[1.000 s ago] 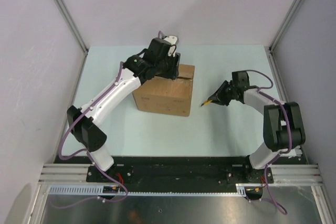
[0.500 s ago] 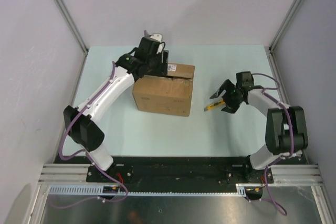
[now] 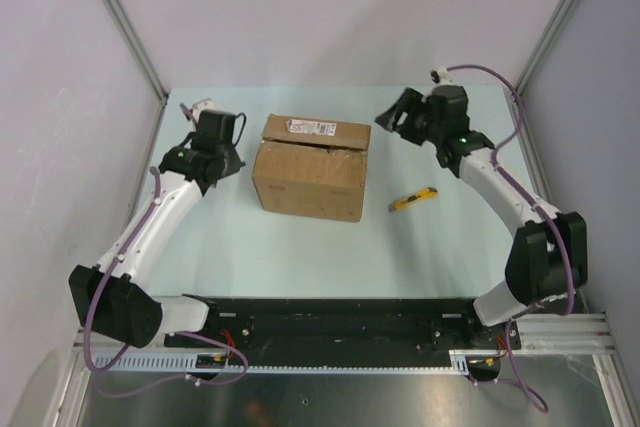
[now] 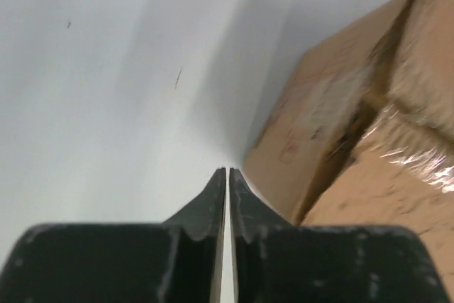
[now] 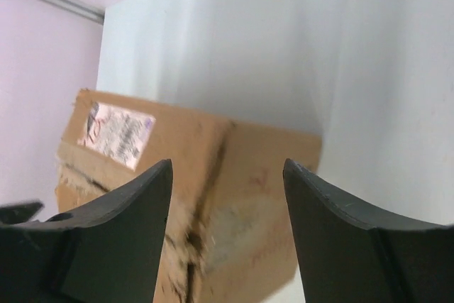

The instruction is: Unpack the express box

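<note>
Sitting pretty much mid-table point(image 3: 300, 252), the express box point(image 3: 312, 169) has its top flaps lying flat and its white label point(image 3: 312, 128) along the far edge. The left gripper point(image 4: 227, 175) is off to the box's left, fingers pinched almost together with nothing between them. The right gripper point(image 5: 227, 164) hangs by the far right corner, jaws spread wide and holding nothing. A yellow utility knife point(image 3: 413, 200) lies on the table just right of the box.

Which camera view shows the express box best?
The top external view: the express box is seen whole and sharp, with its white label. The left wrist view shows only one blurred corner; the right wrist view shows the labelled part, blurred and partly hidden.
</note>
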